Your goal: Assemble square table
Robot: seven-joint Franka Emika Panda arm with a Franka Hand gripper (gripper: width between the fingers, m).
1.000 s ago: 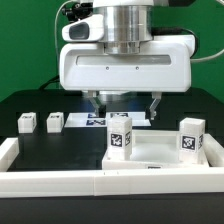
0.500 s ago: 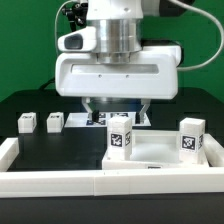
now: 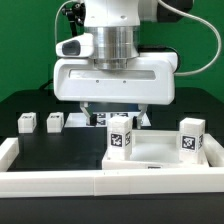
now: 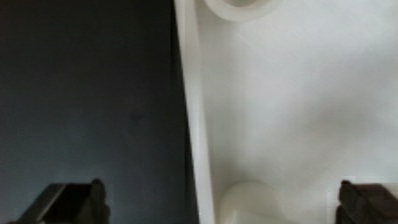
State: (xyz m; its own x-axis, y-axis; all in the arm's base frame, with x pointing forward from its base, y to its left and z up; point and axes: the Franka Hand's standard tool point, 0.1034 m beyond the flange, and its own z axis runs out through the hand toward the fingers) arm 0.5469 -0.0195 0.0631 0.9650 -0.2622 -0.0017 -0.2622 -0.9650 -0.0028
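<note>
The square table's white top (image 3: 160, 152) lies at the exterior view's right, with two tagged legs (image 3: 121, 139) (image 3: 192, 136) standing on it. Two more legs (image 3: 27, 122) (image 3: 54, 122) lie on the black table at the left. My gripper (image 3: 113, 111) hangs open just behind the nearer standing leg, holding nothing. In the wrist view the top's rim (image 4: 267, 110) runs straight between my open gripper (image 4: 217, 206), one round corner socket (image 4: 240, 8) at the far end and another rounded one (image 4: 253, 200) near the fingers. One dark fingertip (image 4: 71, 205) is over black table, the other over white.
The marker board (image 3: 82, 120) lies flat behind the gripper, partly hidden by it. A long low white border rail (image 3: 60, 181) runs along the front and up the left side (image 3: 8, 150). A green wall stands behind the arm.
The arm has shifted toward the exterior view's left, from over the table top's far edge toward the standing leg. The jaws stayed wide open; no part moved.
</note>
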